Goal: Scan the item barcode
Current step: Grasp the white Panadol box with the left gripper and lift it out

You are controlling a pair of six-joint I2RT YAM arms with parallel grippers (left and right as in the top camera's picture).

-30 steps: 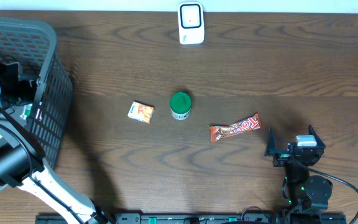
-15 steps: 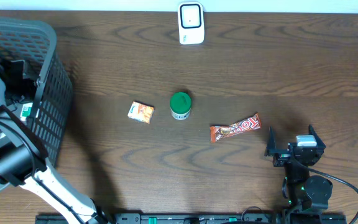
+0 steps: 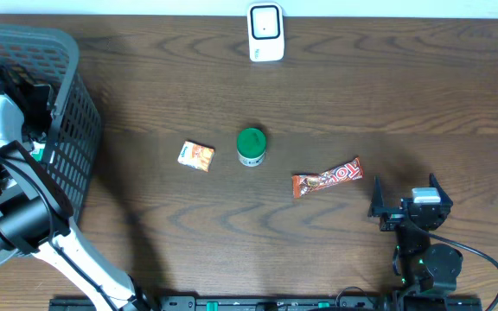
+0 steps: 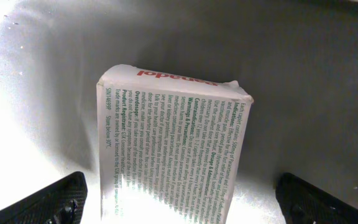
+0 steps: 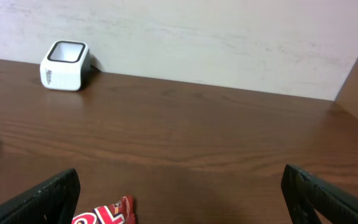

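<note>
A white medicine box (image 4: 176, 143) printed with green text and a red brand name lies on the pale floor of the grey mesh basket (image 3: 69, 130). My left gripper (image 4: 179, 202) hangs over it, open, one finger (image 4: 58, 200) on each side and apart from the box. From overhead, the left gripper (image 3: 22, 93) is inside the basket at the far left. The white scanner (image 3: 265, 32) stands at the table's back edge and also shows in the right wrist view as the scanner (image 5: 65, 65). My right gripper (image 3: 405, 195) rests open at the front right, holding nothing.
On the wooden table lie an orange snack packet (image 3: 196, 155), a green-lidded can (image 3: 251, 146) and a red candy bar (image 3: 328, 177), whose end, the candy bar (image 5: 107, 214), shows near the right gripper. A pale wall (image 5: 229, 43) runs behind the table.
My left arm has shifted a little to the right. The right arm and the items on the table have not moved.
</note>
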